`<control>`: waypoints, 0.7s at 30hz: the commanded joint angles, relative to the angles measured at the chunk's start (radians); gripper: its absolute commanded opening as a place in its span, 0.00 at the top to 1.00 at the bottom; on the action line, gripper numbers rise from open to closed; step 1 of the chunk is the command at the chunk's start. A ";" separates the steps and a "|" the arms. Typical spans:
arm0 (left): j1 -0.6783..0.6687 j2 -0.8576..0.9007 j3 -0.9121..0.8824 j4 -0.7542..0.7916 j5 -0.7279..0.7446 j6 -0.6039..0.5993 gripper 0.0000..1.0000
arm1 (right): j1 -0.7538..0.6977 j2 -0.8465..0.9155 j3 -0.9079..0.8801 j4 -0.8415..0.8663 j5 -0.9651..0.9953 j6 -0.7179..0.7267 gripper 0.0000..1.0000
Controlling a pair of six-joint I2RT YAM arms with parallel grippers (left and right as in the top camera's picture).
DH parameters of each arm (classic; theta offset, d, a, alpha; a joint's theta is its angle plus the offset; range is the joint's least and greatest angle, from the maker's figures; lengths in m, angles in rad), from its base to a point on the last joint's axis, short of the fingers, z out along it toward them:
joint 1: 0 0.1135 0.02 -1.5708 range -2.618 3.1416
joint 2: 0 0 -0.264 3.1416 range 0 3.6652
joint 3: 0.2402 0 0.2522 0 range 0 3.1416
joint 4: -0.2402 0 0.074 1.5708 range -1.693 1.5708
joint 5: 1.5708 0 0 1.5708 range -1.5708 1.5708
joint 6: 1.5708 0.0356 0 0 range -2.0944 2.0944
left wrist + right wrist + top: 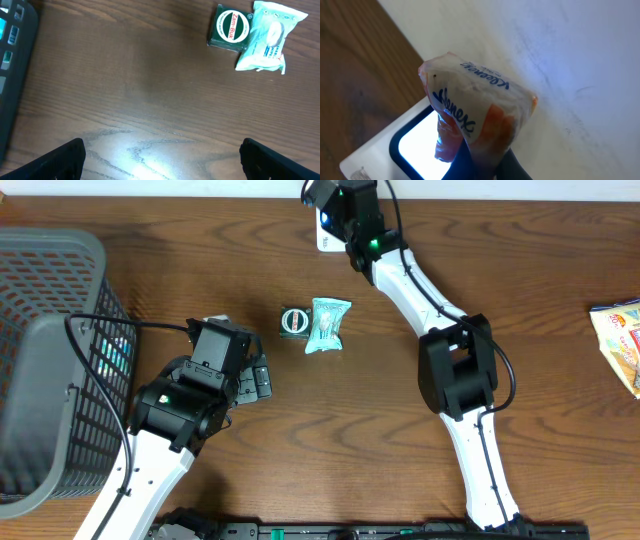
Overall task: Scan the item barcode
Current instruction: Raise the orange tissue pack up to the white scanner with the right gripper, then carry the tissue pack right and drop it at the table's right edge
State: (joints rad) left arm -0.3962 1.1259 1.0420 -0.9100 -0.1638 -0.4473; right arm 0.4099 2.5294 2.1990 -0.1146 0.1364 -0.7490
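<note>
1 Kleenex pack (475,115) pinched in right fingers (515,170) over scanner (365,162); left fingers (60,160) spread beside basket (60,250).

The overhead camera looks straight down on the whole bench (330,440). The left wrist camera looks steeply down on it, sharing the green tin (294,320) and teal packet (327,326). The right wrist camera sits close above the scanner (415,142).

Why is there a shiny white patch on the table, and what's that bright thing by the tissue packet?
Left wrist view: it's glare, light bouncing off the table. Right wrist view: the scanner window glows white beside the tissue packet, which looks a bit soft up close. Overhead view: even light.
</note>
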 commanded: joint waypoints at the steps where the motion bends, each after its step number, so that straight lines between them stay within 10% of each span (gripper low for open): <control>1: 0.003 0.004 0.004 -0.002 -0.016 0.002 0.02 | -0.003 -0.024 0.018 0.005 0.053 -0.060 0.99; 21: 0.003 0.004 0.004 -0.002 -0.016 0.002 0.02 | -0.180 -0.283 0.018 -0.233 0.181 0.108 0.99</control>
State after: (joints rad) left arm -0.3962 1.1259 1.0420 -0.9108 -0.1638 -0.4473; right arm 0.2947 2.3627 2.2024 -0.3130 0.2760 -0.6689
